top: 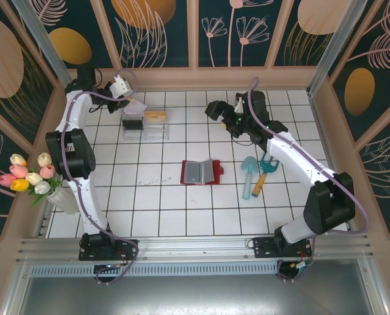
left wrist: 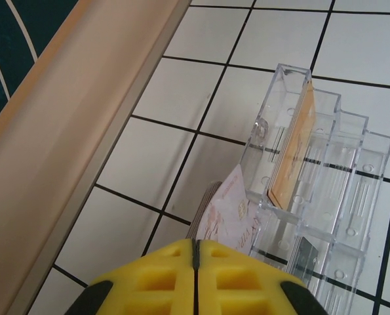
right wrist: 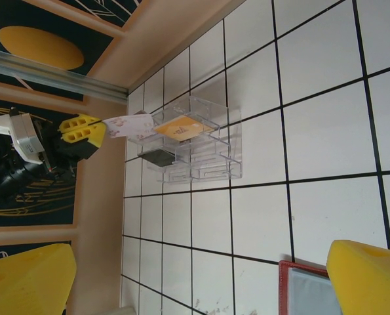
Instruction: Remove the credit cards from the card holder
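White left arm reaches far, gripper pinching credit card beside box.

Holder: red, open flat, grey inside, mid-worktop. Orange card on edge in clear box slot. Dark card in another slot. Pale printed card pinched in left pincer, beside box.

The table carries one card holder, one clear box, one bunch of tulips and two toy garden tools: one teal shovel and one rake. Three credit cards are countable: one tan-orange card, one dark card, one pale printed card.
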`<state>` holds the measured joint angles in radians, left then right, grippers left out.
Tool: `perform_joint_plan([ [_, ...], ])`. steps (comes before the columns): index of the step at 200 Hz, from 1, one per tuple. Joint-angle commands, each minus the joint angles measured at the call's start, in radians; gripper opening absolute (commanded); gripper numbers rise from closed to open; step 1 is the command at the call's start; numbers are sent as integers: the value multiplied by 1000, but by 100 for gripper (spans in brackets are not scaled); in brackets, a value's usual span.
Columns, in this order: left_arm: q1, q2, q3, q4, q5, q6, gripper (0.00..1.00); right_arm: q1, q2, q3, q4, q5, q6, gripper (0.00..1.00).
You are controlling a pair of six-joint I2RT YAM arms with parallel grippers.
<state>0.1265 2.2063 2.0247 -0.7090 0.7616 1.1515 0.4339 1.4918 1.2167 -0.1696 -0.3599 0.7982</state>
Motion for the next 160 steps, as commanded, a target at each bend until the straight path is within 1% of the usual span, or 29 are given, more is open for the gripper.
perform_joint_plan([
  [1, -1, 5, -67, 90, -14, -19, 10, 9, 19, 21, 4, -6, 16, 99],
  [16, -1, -9, -103, 139, -40, -24, 11, 9, 20, 21, 4, -5, 17, 99],
  [33, -1, -16, -118, 155, -58, -11, 13, 9, 23, 22, 11, -11, 22, 99],
  [61, -1, -26, -140, 203, -67, -25, 17, 9, 27, 20, 45, -33, 39, 99],
  [88, -1, -40, -164, 271, -67, -49, 17, 9, 32, 21, 45, -34, 42, 99],
  [107, -1, -45, -173, 287, -73, -54, 18, 8, 34, 21, 45, -34, 42, 99],
  [130, -1, -55, -185, 287, -86, -54, 27, 8, 34, 20, 45, -33, 40, 99],
  [160, -1, -92, -206, 292, -90, -62, 43, 8, 36, 13, 47, -36, 36, 99],
])
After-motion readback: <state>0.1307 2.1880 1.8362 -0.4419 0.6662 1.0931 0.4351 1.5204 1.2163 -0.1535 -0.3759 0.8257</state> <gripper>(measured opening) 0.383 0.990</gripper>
